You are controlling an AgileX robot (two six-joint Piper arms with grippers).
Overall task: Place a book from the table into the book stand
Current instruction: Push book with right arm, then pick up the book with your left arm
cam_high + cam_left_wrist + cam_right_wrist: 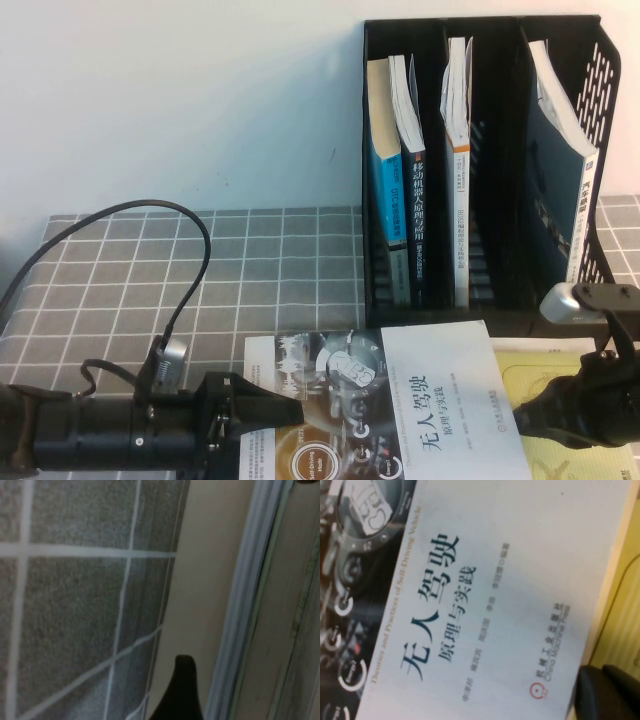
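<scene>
Clearly both hands should pinch squarely: the left hand (285, 412) touches the book (420, 390) at its edge, the right hand (530, 415) opposite, grips untellable.

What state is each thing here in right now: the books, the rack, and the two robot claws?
book: closed, lying partly on the yellow-green book, cover up.
book stand: upright, books standing in all three compartments.
yellow-green book: flat, partly under the white book.
left gripper: low at the book's left edge.
right gripper: low over the book's right edge.
</scene>
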